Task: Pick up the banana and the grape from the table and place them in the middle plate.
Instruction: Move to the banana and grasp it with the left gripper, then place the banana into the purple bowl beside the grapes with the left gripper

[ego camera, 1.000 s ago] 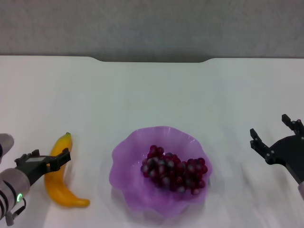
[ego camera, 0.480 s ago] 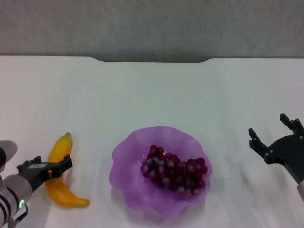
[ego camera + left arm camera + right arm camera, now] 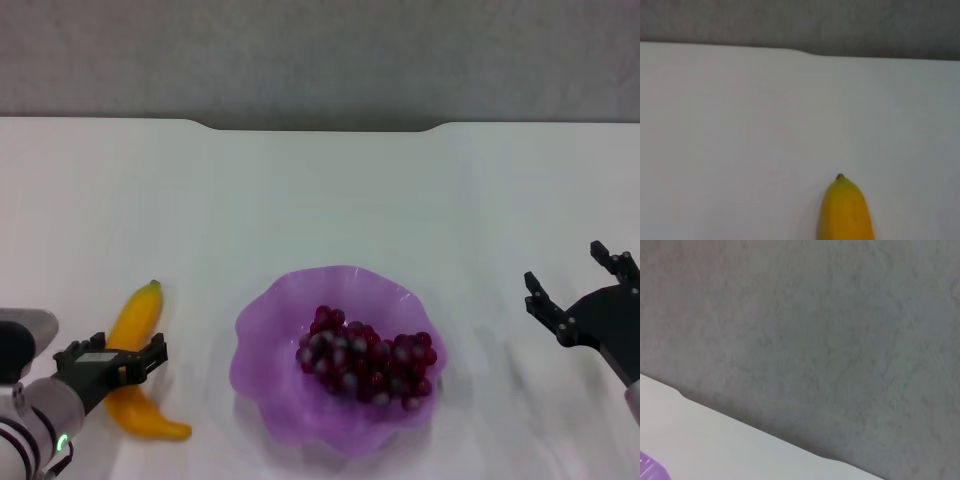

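Note:
The yellow banana (image 3: 138,315) lies on the white table (image 3: 330,200) at the near left. Its dark tip points away from me, and it also shows in the left wrist view (image 3: 846,212). My left gripper (image 3: 112,358) straddles the banana's middle, with fingers on both sides, still open. The grape bunch (image 3: 365,365) lies inside the purple scalloped middle plate (image 3: 270,310) at the near centre. My right gripper (image 3: 568,268) is open and empty, to the right of the plate and apart from it.
The table's far edge has a notch (image 3: 320,127) with a grey wall behind it. An edge of the purple plate (image 3: 647,467) shows in the right wrist view. Bare tabletop lies between the banana and the plate.
My left gripper has moved right and nearer over the banana. The banana has shifted slightly right with it. The right gripper and the grapes have stayed put.

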{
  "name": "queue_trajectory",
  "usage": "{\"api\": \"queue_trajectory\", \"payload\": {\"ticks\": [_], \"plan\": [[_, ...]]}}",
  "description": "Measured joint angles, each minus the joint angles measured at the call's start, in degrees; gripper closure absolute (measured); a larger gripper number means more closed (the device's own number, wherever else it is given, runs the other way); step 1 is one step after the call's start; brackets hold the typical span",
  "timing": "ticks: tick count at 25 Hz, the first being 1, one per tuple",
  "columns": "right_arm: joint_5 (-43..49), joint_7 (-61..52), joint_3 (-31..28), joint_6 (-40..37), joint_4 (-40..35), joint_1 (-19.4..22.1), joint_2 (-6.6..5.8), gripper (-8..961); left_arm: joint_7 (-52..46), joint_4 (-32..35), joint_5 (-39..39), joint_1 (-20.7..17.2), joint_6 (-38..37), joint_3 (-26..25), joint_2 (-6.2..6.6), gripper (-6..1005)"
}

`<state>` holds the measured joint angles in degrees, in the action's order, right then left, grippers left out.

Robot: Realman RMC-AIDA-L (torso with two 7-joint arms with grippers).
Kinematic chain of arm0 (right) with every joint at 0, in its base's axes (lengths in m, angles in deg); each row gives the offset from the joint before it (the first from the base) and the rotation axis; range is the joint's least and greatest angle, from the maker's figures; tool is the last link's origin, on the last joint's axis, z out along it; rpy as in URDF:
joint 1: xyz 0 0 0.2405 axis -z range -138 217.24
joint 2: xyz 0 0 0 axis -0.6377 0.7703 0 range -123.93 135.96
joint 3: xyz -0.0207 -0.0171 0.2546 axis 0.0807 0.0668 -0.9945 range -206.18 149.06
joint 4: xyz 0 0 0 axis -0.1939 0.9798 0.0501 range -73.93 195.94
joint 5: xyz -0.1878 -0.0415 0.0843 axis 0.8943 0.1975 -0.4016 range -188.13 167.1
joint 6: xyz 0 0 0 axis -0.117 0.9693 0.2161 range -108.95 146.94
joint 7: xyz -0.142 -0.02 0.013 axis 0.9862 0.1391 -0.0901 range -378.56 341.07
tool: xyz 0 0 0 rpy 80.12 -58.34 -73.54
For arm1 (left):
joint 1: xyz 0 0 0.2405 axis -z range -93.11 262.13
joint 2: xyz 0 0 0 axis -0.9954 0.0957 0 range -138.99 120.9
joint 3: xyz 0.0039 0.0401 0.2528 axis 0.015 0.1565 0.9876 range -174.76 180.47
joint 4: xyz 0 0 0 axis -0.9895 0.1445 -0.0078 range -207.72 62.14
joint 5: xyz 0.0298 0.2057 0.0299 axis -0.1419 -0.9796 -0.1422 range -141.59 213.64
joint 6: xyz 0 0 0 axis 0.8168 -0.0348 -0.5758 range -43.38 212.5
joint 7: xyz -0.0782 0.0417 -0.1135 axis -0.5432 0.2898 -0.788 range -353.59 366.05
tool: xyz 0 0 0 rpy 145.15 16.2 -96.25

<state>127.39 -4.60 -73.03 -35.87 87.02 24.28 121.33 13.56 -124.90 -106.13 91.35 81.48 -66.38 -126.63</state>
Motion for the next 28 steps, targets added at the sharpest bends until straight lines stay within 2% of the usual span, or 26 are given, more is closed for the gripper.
{"api": "queue_trajectory", "payload": {"ticks": [2, 7, 12, 24, 28], "plan": [[0.08, 0.00, 0.00, 0.02, 0.00, 0.01, -0.01, 64, 0.11, 0.71, -0.22, -0.15, -1.75, 0.75, -0.01, 115], [0.08, 0.00, 0.00, 0.03, 0.17, 0.03, -0.01, 65, 0.20, 3.95, -0.11, 1.06, -3.56, 1.30, -0.02, 214], [0.07, 0.00, 0.00, -0.05, 0.40, 0.10, -0.01, 65, 0.23, 5.05, -0.07, 1.45, -3.96, 1.31, -0.02, 414], [-0.28, 0.00, 0.09, -0.01, 0.34, 0.04, -0.01, 64, 0.03, 5.08, -0.06, 1.15, -5.84, 1.45, -0.10, 504], [-0.27, 0.00, 0.09, -0.02, 0.29, 0.12, -0.01, 64, -0.10, 4.60, -0.07, 0.93, -6.26, 1.50, -0.04, 504]]}}
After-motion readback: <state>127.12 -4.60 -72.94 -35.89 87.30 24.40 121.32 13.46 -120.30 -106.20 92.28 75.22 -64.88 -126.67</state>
